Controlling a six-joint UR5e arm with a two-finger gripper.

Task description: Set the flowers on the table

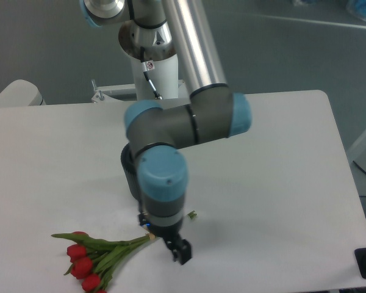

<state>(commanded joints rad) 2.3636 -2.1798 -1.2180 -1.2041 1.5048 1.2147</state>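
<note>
The flowers [100, 257], red tulips on thin green stems, lie flat on the white table [280, 159] near its front left edge. Their heads point left, and a stem end [192, 214] shows just past my wrist. My gripper [182, 251] points down at the table just right of the stems. It is open, holds nothing and does not touch the flowers. My blue and grey wrist hides part of the stems near their cut end.
A black ribbed vase [127, 176] stands upright behind my wrist, mostly hidden. The arm's white base [155, 73] is at the table's far edge. The table's front edge runs close below the flowers and the gripper.
</note>
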